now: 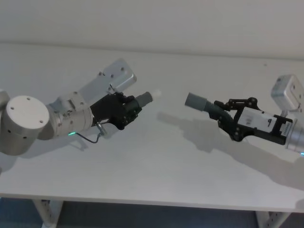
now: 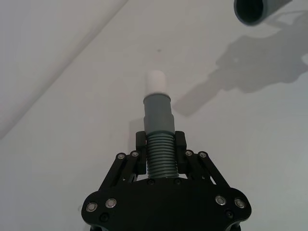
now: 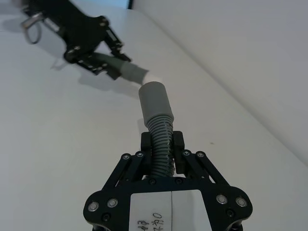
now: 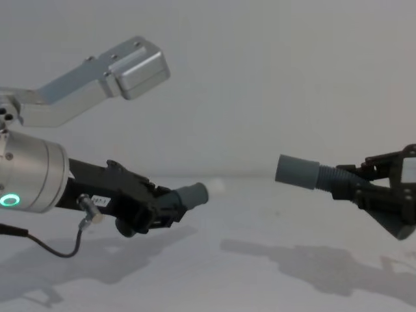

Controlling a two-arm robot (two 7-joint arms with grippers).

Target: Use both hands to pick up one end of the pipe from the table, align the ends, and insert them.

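Left gripper: we see the left gripper (image 1: 130,108) on the left side of the table (image 1: 152,180), raised off it. Its jaws are clamped on the ribbed middle of the white-tipped hose piece (image 2: 159,118).
Left arm: a green ring light (image 4: 9,200) glows on it.
White-tipped hose piece: we see it held in the air. Its white tip (image 1: 156,93) points across at the other piece.
Right gripper: we see the right gripper (image 1: 222,114) on the right side, also lifted. Its jaws are closed on the ribbed part of the collared hose piece (image 3: 156,108).
Collared hose piece: it is carried above the table. Its grey collar (image 4: 296,171) opens toward the white tip.
Ends: they face each other with a clear gap between them and do not touch. From the chest we see the collar sitting higher than the tip.
Table: both arms cast shadows on it.
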